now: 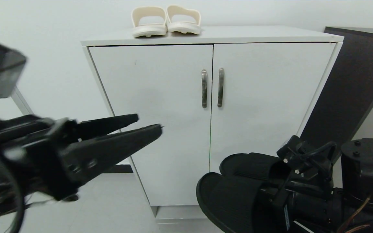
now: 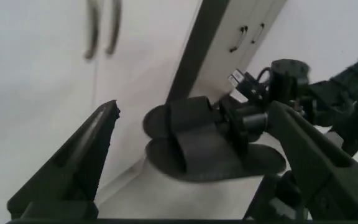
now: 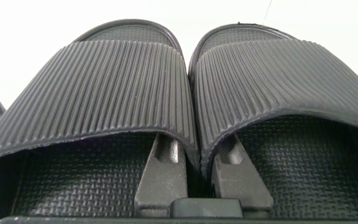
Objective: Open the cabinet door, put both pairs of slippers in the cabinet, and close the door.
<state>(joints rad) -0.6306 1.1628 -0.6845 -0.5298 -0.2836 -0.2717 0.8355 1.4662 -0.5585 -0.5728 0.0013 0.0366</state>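
A white two-door cabinet (image 1: pixel 160 81) stands before me with both doors closed, its two metal handles (image 1: pixel 204 88) side by side at the middle seam. A pair of cream slippers (image 1: pixel 166 21) sits on its top. My right gripper (image 3: pixel 197 171) is shut on a pair of black ribbed slippers (image 1: pixel 238 194), its fingers (image 3: pixel 160 183) pinching the two inner edges together, low and right of the doors. The left gripper (image 1: pixel 149 122) is open and holds nothing, and it points at the left door's lower half. In the left wrist view the black slippers (image 2: pixel 197 140) hang beyond its open fingers.
A dark panel (image 1: pixel 355 84) leans or stands right of the cabinet. Pale floor (image 1: pixel 108 207) lies lower left, beside the cabinet's base. A plain light wall is behind. Another white unit with small handles (image 2: pixel 247 37) shows far off in the left wrist view.
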